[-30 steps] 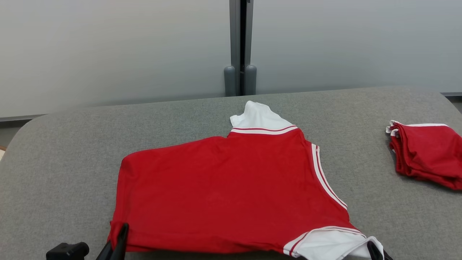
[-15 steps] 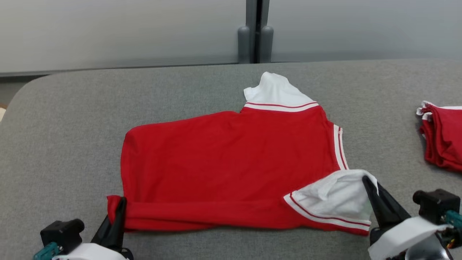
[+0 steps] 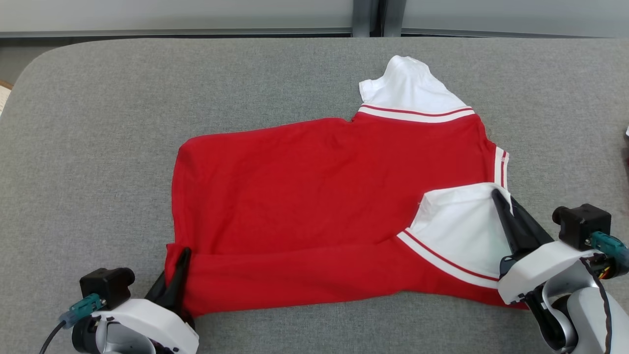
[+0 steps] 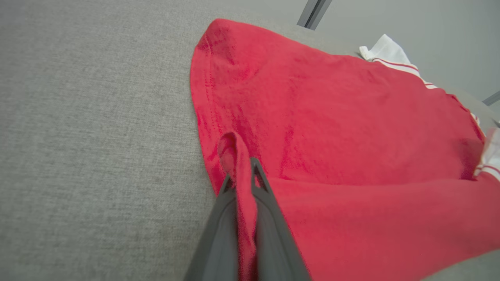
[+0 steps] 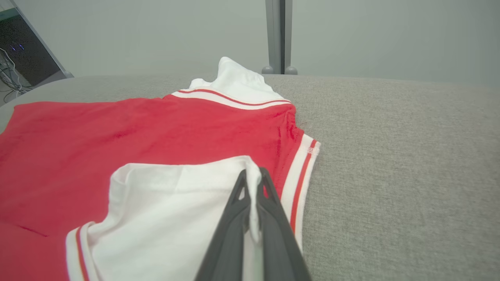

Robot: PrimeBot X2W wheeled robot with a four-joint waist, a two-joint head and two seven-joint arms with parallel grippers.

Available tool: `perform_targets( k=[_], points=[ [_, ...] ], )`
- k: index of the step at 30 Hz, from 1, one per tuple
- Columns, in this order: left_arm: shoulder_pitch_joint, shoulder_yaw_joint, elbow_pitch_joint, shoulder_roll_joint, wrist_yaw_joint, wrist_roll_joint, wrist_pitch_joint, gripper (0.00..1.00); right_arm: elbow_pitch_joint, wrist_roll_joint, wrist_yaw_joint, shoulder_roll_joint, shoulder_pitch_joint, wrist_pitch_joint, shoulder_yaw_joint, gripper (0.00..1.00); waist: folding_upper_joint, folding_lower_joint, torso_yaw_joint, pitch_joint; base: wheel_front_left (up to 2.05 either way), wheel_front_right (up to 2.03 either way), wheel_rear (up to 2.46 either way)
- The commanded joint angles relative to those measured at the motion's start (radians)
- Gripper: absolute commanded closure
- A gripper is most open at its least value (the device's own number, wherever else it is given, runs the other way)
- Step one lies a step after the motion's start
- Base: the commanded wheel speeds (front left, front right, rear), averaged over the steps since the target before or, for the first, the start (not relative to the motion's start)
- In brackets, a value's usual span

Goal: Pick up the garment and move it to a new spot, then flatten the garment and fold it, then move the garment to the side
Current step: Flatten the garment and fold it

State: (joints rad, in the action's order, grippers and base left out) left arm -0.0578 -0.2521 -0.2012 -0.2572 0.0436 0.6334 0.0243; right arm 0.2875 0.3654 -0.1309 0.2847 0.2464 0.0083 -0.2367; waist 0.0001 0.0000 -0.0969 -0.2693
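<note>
Both grippers have carried the near edge of the garment farther over its body toward 12 o'clock, and the head camera has tipped down meanwhile.

At the garment's 7 o'clock corner the left gripper is clamped tight on a pinch of red hem; in its wrist view the cloth stands up between the closed fingers. The red shirt lies spread mid-table, its near strip doubled over into a long fold. At 4 o'clock the right gripper is closed on the edge of the white sleeve, which is turned back onto the red body; a thin lip of white shows between its tips.

I judge the fabric light, limp and stretchy: it should sag between the two holds and drag on the felt-like cover. Corner and hem pinches like these look right; both sides should travel evenly so the fold line stays straight.
</note>
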Motion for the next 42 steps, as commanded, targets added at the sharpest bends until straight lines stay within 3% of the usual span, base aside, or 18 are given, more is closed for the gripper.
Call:
perform_targets(
  k=[1, 9, 16, 25, 42],
  points=[
    [-0.025, 0.004, -0.012, 0.001, 0.006, 0.005, 0.019, 0.00, 0.016, 0.000, 0.000, 0.000, 0.016, -0.043, -0.001, 0.00, -0.0001, 0.0000, 0.000, -0.001, 0.00, 0.00, 0.00],
    [0.005, 0.052, 0.025, 0.028, -0.078, -0.070, 0.197, 0.00, -0.021, -0.063, 0.000, -0.045, -0.027, -0.200, 0.054, 0.00, -0.0001, 0.0000, 0.009, 0.052, 0.00, 0.00, 0.00],
    [0.037, 0.085, 0.142, 0.027, -0.132, -0.179, 0.239, 0.00, -0.182, -0.128, 0.000, -0.105, -0.139, -0.199, 0.132, 0.00, -0.0001, 0.0000, 0.020, 0.120, 0.00, 0.00, 0.00],
    [0.132, 0.061, 0.177, 0.018, -0.148, -0.239, 0.233, 0.00, -0.333, -0.159, 0.000, -0.150, -0.313, -0.121, 0.173, 0.00, -0.0001, 0.0000, 0.048, 0.199, 0.00, 0.00, 0.00],
    [0.169, 0.049, 0.150, 0.008, -0.167, -0.232, 0.211, 0.00, -0.390, -0.152, 0.000, -0.150, -0.389, -0.073, 0.189, 0.00, -0.0001, 0.0000, 0.049, 0.227, 0.00, 0.00, 0.00]
  ],
)
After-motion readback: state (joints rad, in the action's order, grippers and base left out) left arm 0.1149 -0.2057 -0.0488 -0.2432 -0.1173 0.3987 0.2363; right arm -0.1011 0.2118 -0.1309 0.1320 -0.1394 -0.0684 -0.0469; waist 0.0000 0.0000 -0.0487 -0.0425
